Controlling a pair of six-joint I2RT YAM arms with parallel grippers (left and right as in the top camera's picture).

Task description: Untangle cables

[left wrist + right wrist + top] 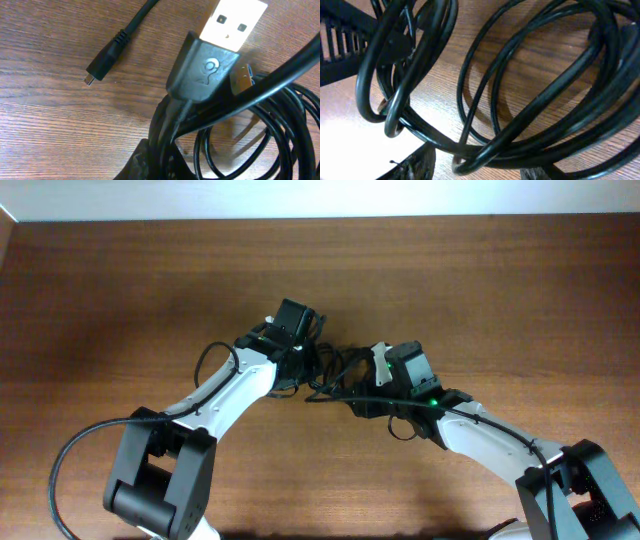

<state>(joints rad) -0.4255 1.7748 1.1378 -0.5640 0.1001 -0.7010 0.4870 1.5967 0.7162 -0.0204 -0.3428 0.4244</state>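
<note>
Cables (335,370) sit bunched in a tangle at the table (120,300) centre, between both arms. The left gripper (305,370) is at the tangle's left side. In the wrist view, strands bunch down into a dark finger (145,165) at the frame bottom, and the jaw gap is hidden, so I can't tell whether it grips. A USB-A plug (232,25) is raised close to the lens, and a small micro plug (102,65) lies on the wood apart from it. The right gripper (475,170) is at the tangle's right side with fingers (415,165) half open. Looped strands pass between them, not clamped.
</note>
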